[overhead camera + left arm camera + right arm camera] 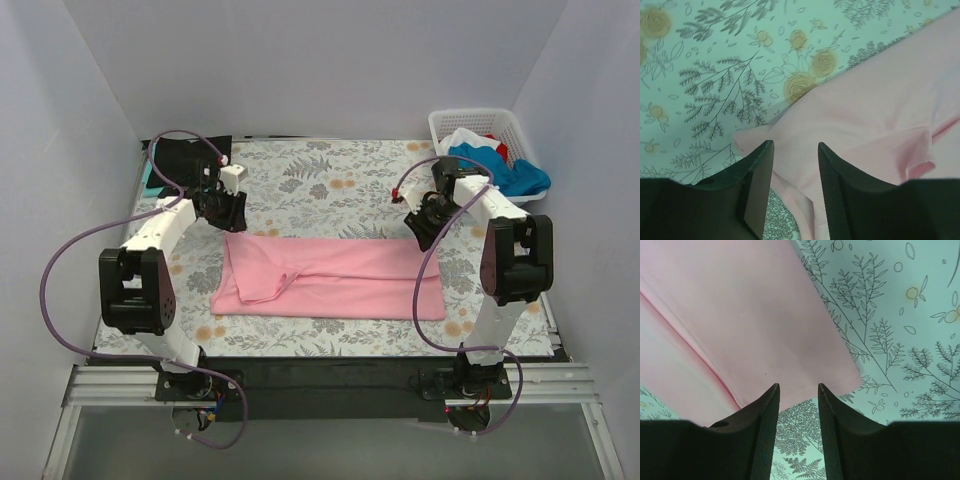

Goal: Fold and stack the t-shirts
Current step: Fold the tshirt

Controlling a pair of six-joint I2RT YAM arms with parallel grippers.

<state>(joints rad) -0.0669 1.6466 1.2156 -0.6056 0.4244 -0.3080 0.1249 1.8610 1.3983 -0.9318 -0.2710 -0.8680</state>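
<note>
Hovering part-open, empty, left end effector (795, 148) and right end effector (799, 388) over pink t-shirt (345, 278) corners.

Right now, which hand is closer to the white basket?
Right. The right hand sits left of the basket; the left hand is far across, at the pink t-shirt's opposite corner.

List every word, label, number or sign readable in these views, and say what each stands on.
No readable text in any view.
Pink t-shirt: plain, no print or tag showing.
Tablecloth: floral pattern only, no lettering.
Basket: no label visible.
Left arm and right arm: no legible marking.
</note>
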